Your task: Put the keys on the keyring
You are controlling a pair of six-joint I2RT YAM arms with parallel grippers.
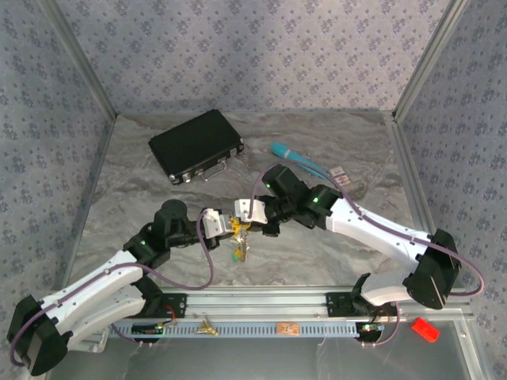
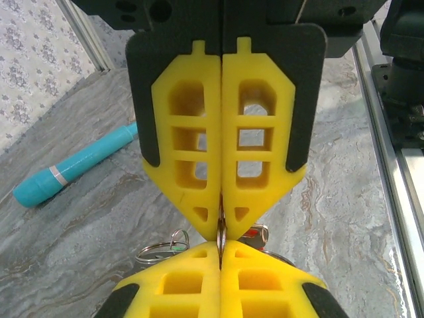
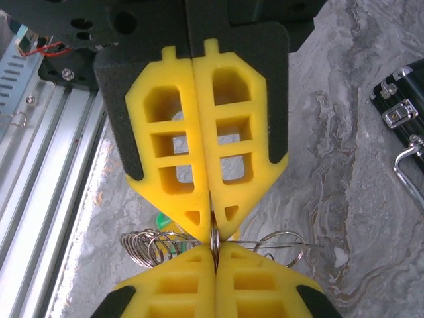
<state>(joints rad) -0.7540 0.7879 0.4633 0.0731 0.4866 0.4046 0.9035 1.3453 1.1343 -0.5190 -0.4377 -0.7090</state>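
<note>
My two grippers meet tip to tip over the middle of the table, the left gripper (image 1: 230, 229) coming from the left and the right gripper (image 1: 242, 225) from the right. Both are shut on the same thin ring of the keyring (image 2: 221, 233), pinched edge-on. In the right wrist view the keyring (image 3: 214, 237) runs out as a coil of silver loops (image 3: 142, 242) on one side and a wire loop (image 3: 283, 246) on the other. The keys (image 1: 240, 252) dangle below the grippers. A green head (image 3: 161, 222) and a red head (image 2: 252, 232) peek from behind the yellow fingers.
A black case (image 1: 196, 145) lies at the back left, and its latches and handle show (image 3: 405, 112) in the right wrist view. The teal pen-shaped tool (image 1: 297, 158) lies behind the right arm. A red block (image 1: 425, 328) sits past the metal rail (image 1: 261, 305) at the near edge.
</note>
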